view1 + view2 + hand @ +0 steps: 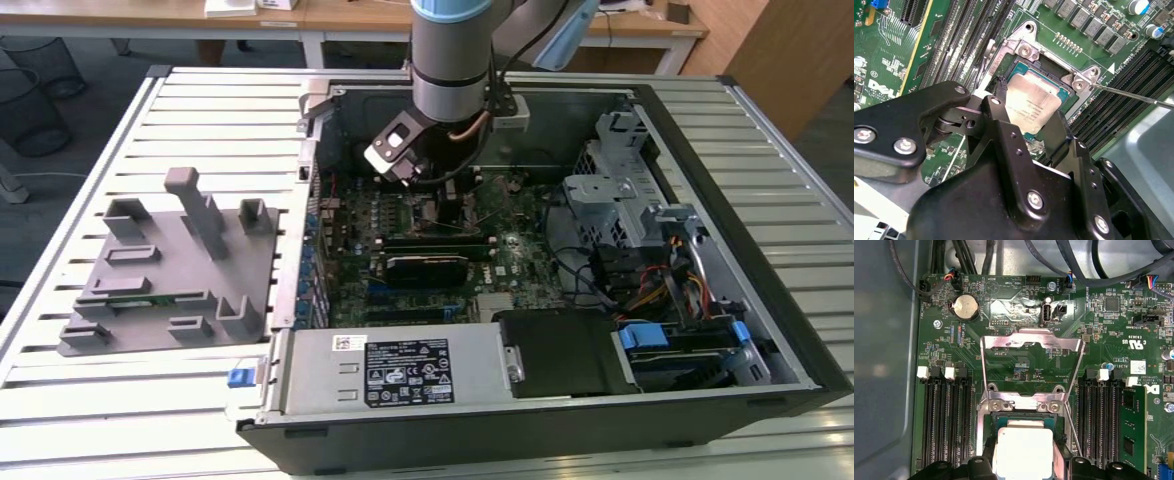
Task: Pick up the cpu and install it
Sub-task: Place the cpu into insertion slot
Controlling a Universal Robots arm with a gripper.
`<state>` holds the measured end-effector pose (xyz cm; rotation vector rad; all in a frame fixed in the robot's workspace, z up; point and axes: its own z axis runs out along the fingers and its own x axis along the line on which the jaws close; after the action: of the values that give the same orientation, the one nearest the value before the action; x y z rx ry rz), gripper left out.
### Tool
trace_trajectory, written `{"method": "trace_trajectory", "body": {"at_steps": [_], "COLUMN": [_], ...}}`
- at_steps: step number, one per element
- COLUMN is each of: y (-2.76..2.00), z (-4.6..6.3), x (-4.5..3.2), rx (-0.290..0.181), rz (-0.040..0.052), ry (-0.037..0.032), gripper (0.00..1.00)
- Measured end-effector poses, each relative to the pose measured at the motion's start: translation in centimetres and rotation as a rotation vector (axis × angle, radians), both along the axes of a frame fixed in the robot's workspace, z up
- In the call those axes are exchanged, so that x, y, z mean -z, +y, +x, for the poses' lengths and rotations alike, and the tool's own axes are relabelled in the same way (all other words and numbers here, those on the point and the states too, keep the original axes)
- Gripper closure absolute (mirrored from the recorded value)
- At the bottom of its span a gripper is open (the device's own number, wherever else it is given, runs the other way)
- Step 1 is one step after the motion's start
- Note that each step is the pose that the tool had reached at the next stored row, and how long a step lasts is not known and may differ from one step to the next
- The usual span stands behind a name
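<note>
in the exterior view the arm reaches down into the open computer case [534,425], which lies on a slatted table [214,120]. the gripper [416,175] hangs low over the green motherboard [441,240]; from here its opening cannot be told. a grey fixture [174,270] rests on the table at the exterior view's left, apart from the case. a grey power supply [387,370] sits inside the case, nearest the camera.

in the second wrist view the gripper [1029,112] is clenched on the cpu [1031,102], with black fingers [999,117] pressed against two opposite edges of the silver-topped chip. the cpu lies over the black-framed socket [1046,62]; whether it is fully seated cannot be told. a thin lever rod [1134,95] runs out beside the socket, clear of the fingers. rows of memory slots [969,45] flank the socket.

in the first wrist view the gripper [1024,462] holds the cpu [1024,447] just beside the hinge of the metal load plate [1031,347], which is folded open away from the socket. the lever rod [1072,432] slants close by one finger. a green memory stick [1131,430] stands in a slot well to one side, and a coin battery [966,307] sits farther up the board.
</note>
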<state>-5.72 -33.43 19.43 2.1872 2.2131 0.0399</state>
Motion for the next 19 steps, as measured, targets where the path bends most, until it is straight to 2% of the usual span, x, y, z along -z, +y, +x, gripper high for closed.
{"method": "trace_trajectory", "body": {"at_steps": [6, 7, 14, 19], "y": [0.00, 0.00, 0.00, 0.00], "z": [0.01, 0.03, 0.08, 0.08], "x": [0.00, 0.00, -0.02, -0.99], "rx": [0.000, 0.000, 0.000, 0.000], "rz": [0.0001, 0.0000, -0.0002, -0.0001], "ry": [-0.0001, 0.0000, 0.0002, 0.0000], "gripper": [0.46, 0.40, 0.40, 0.40]}}
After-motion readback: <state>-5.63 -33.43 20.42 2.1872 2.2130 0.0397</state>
